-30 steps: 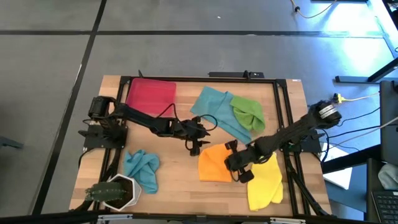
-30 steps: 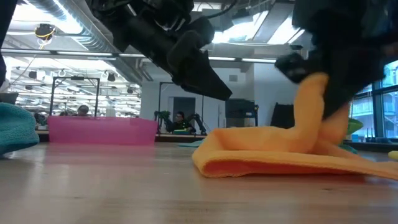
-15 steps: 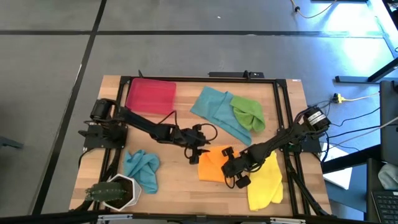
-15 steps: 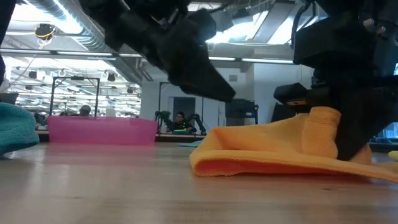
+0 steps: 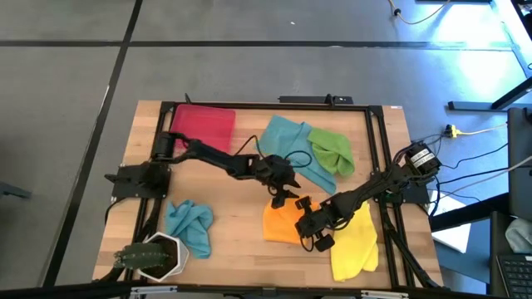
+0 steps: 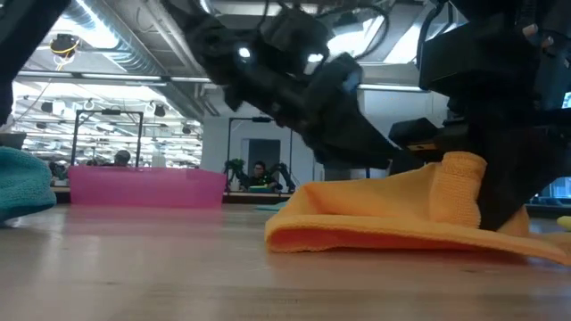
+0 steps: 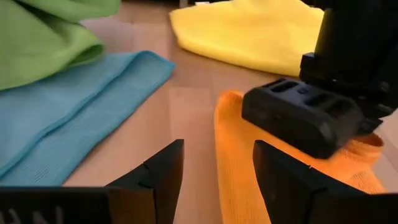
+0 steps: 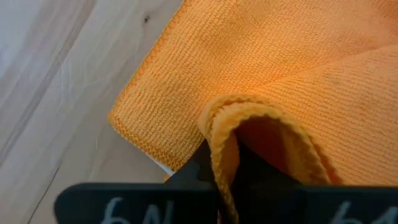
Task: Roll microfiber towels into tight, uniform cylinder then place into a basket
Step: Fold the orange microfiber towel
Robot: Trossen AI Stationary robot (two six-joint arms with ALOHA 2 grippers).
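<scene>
Right gripper clenched on orange towel fold; left gripper released at its 12 o'clock. Red basket holds nothing, 10 o'clock.

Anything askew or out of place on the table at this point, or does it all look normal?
Nothing damaged or spilled. The red basket holds no towels. The orange towel is only folded, one edge pinched in the right gripper. The green towel lies partly over a teal towel, and another teal towel is crumpled by the white pot.
</scene>
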